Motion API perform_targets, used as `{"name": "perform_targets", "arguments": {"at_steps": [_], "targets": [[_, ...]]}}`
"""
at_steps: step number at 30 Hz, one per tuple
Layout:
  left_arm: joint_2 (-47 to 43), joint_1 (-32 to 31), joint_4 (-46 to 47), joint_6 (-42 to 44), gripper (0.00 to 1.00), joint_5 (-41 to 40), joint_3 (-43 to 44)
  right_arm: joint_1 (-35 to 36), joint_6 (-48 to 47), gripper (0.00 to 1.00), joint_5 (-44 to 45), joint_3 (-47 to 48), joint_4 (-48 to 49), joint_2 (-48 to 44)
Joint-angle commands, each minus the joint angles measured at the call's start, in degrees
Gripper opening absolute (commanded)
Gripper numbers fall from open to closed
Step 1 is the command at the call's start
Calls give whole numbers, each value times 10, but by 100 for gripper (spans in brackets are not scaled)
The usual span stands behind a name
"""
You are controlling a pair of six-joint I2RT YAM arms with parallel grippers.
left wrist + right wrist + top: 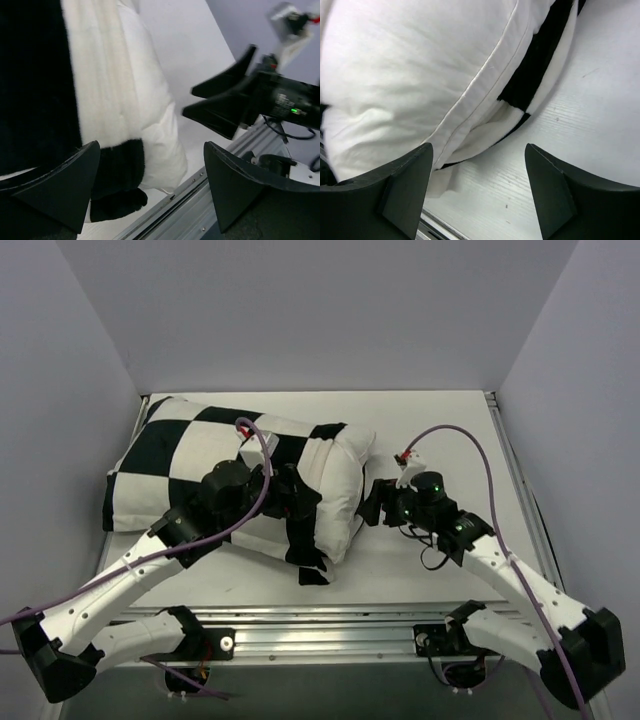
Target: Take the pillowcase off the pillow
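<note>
The pillowcase (pixel 180 455), in big black and white squares, covers the left and middle of the pillow. The pillow's plain white end (pixel 345 475) bulges out of it at the right. My left gripper (pixel 298 508) hovers open over the case's open edge. In the left wrist view (pixel 155 190) the case's hem (pixel 117 175) and the white pillow (pixel 150 125) lie between and beyond its fingers. My right gripper (pixel 373 502) is open and empty above the table beside the pillow's right end. In the right wrist view (pixel 477 195) the pillow (pixel 405 75) and the case's edge (pixel 535 65) lie just ahead.
An aluminium rail (pixel 330 615) runs along the table's near edge and also shows in the left wrist view (pixel 200 200). Grey walls close in the left, back and right. Bare white tabletop (pixel 440 430) lies right of the pillow. The two grippers are close together.
</note>
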Motion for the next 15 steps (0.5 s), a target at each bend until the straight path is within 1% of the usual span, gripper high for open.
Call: {"name": "perform_targets", "arguments": {"at_steps": [1,3,4,5,6,8,10,12,13,14,15], "targets": [[-27,1,6,-23,93,-112,-21,3,-19,71,48,25,-94,-71],[-46,2,-23,-37,92,-152,-37,3,-20,78,21,32,-114,-95],[-51,2,-36,-51,92,-172,-42,4,-20,80,1,35,-116,-99],[-62,3,-64,-59,93,-211,-51,4,-20,81,-19,38,-114,-99],[-66,3,-78,-69,93,-229,-56,5,-17,82,-62,39,-109,-95],[-78,9,-110,-91,94,-259,-71,8,1,85,-103,35,-78,-86],[-83,14,-120,-100,94,-264,-84,15,18,87,-146,24,-33,-68],[-87,20,-125,-108,95,-276,-99,45,44,89,-151,16,3,-47],[-87,23,-122,-109,95,-277,-104,60,49,90,-137,15,28,-40],[-85,27,-119,-109,95,-279,-108,99,54,90,-124,17,36,-32],[-83,35,-116,-109,95,-281,-115,117,54,91,-110,20,41,-10]]}}
